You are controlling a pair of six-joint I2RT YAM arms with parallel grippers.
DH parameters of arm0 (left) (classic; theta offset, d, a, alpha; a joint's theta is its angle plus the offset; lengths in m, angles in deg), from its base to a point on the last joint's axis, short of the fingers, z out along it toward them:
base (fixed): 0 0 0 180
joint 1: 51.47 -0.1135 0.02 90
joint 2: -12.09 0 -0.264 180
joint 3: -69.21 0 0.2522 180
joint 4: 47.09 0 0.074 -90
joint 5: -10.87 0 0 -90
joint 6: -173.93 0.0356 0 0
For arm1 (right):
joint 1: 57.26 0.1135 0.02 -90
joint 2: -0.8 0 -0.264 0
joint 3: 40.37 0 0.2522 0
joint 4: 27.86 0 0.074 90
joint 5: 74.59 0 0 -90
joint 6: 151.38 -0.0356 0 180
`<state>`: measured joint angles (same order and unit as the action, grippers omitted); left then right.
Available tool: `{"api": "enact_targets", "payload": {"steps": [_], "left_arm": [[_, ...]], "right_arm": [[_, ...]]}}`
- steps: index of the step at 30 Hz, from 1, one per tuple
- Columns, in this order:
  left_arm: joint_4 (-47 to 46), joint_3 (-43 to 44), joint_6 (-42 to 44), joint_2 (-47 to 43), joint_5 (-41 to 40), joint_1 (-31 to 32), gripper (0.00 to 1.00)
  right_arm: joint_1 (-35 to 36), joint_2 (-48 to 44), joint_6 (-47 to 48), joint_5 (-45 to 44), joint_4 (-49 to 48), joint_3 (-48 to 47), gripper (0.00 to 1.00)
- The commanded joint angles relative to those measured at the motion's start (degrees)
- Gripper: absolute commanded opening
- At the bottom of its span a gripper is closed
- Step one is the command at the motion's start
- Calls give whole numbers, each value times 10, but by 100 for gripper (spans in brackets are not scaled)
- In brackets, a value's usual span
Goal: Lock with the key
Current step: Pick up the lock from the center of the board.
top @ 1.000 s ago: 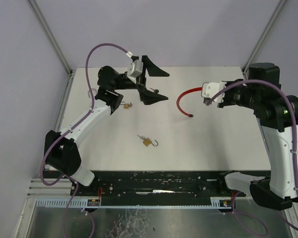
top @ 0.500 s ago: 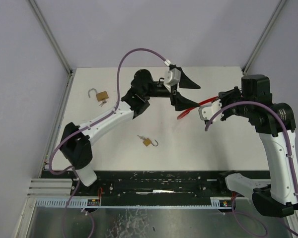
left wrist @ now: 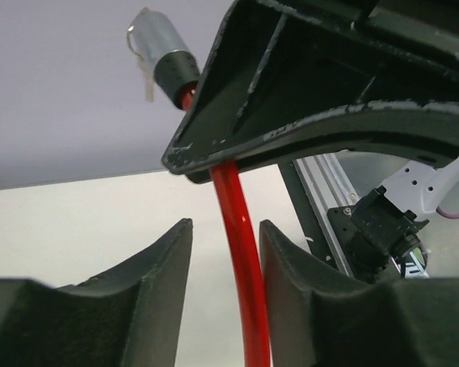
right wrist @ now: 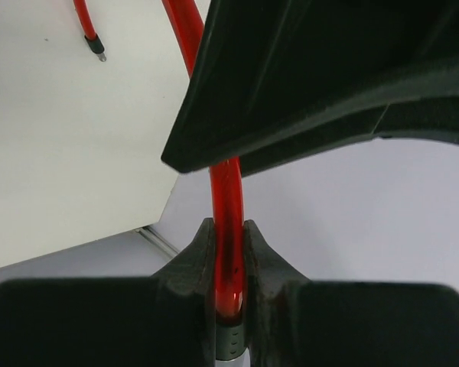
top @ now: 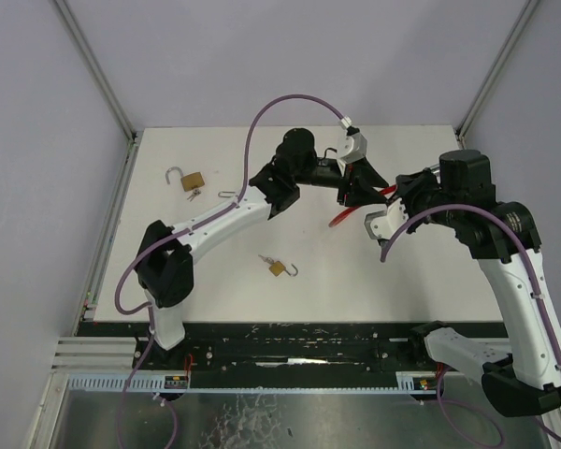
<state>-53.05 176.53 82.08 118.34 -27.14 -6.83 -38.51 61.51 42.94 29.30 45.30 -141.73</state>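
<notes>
Right pincer [right wrist: 228, 229] grips red cable [right wrist: 226, 191]; left pincer [left wrist: 226, 229] closing astride it; only left wrist shows lock barrel [left wrist: 168, 61].

Left arm [top: 215, 220], right arm [top: 533, 290]: white links, black joints and bases. Purple cable [top: 299, 97] loops off each wrist. Fingers [left wrist: 138, 283] matte black, curved, some edges chipped pale.

cable [left wrist: 243, 275] red | padlocks [top: 194, 180] [top: 277, 268] brass | table [top: 430, 271] white | left claw [left wrist: 224, 229] black | wiring [top: 299, 97] purple

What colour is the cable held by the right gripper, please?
The cable is glossy red, shown best in the right wrist view.
</notes>
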Motion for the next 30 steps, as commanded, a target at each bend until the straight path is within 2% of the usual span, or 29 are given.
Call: {"api": "enact_targets", "payload": {"steps": [1,3,7,8,9,10,12,13,15,16,17,21,24,26,28,30], "left_arm": [[40,48,-3,23,22,5,33],[67,63,-1,36,37,4,24],[108,84,14,56,67,3,20],[118,89,23,60,76,3,15],[131,95,32,63,87,1,4],[137,100,35,65,92,-1,1],[128,95,37,63,101,-6,0],[113,87,30,57,100,-10,0],[68,46,8,39,95,-21,0],[28,20,-9,26,95,-27,0],[-14,-12,-31,13,95,-36,0],[-242,-140,-135,-35,94,-75,0],[-376,-185,-195,-44,88,-92,0],[-451,-208,-244,-44,88,-104,0],[-522,-231,-293,-44,81,-116,0],[-598,-250,-346,-41,74,-131,0]], "right_arm": [[21,-11,19,-15,-60,7,0],[25,-9,17,-15,-60,7,0],[32,-4,17,-23,-59,9,0],[33,-4,17,-24,-59,11,0],[33,-4,17,-25,-59,13,0],[35,-5,16,-25,-58,16,0],[35,-6,9,-19,-55,17,5],[36,-9,0,-11,-56,18,21],[36,-15,-33,8,-55,11,60],[36,-20,-59,20,-52,1,74],[36,-25,-89,34,-47,-12,82],[36,-71,-240,128,-50,-42,86],[32,-120,-385,207,-106,-4,87],[-8,-150,-469,269,-162,43,88],[-65,-184,-597,311,-282,115,89],[-136,-225,-839,249,-534,245,91]]}}
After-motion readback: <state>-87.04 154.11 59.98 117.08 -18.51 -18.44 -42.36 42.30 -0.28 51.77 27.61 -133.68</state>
